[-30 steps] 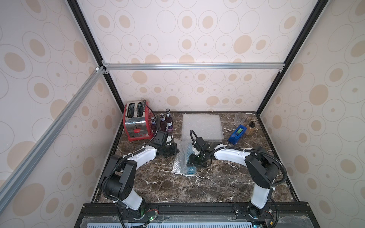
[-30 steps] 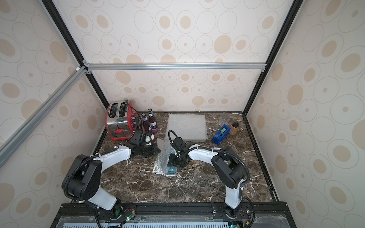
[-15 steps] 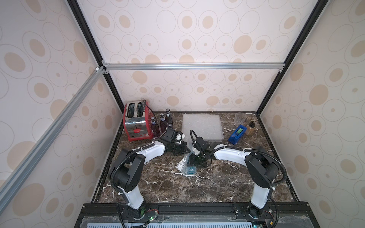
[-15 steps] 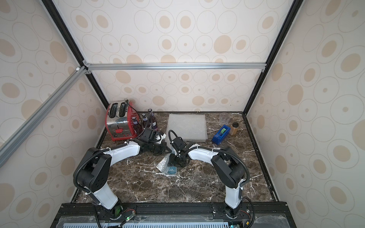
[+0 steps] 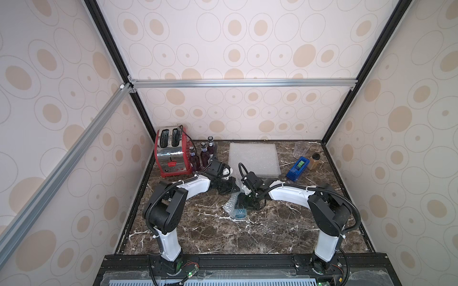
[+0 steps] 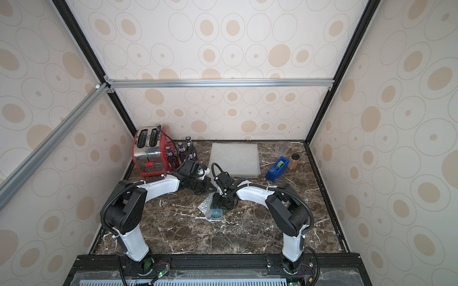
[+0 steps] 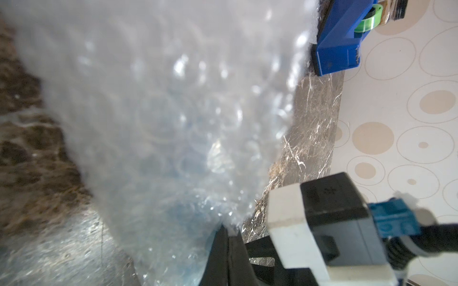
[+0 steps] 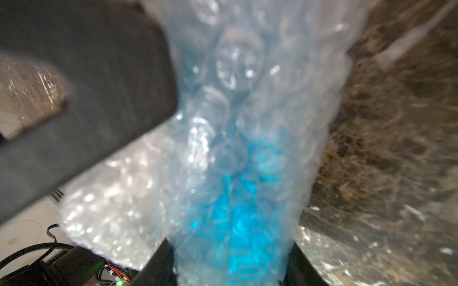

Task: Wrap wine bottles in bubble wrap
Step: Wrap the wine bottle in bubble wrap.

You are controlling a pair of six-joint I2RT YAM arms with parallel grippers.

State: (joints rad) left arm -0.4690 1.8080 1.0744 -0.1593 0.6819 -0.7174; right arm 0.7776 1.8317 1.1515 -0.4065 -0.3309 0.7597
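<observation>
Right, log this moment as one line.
stage: wrapping | left gripper: shut on bubble wrap edge | right gripper: half open around wrapped blue bottle | purple bottles: three, bare, beside toaster

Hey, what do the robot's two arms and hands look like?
The left arm and right arm have rounded white links, chunky black joints and black bases. Black ribbed cables loop along them. The left hand and right hand are black.

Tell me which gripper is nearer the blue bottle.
Right. The right gripper straddles the wrapped blue bottle; the left gripper only pinches an edge of the bubble wrap, off the bottle itself.
</observation>
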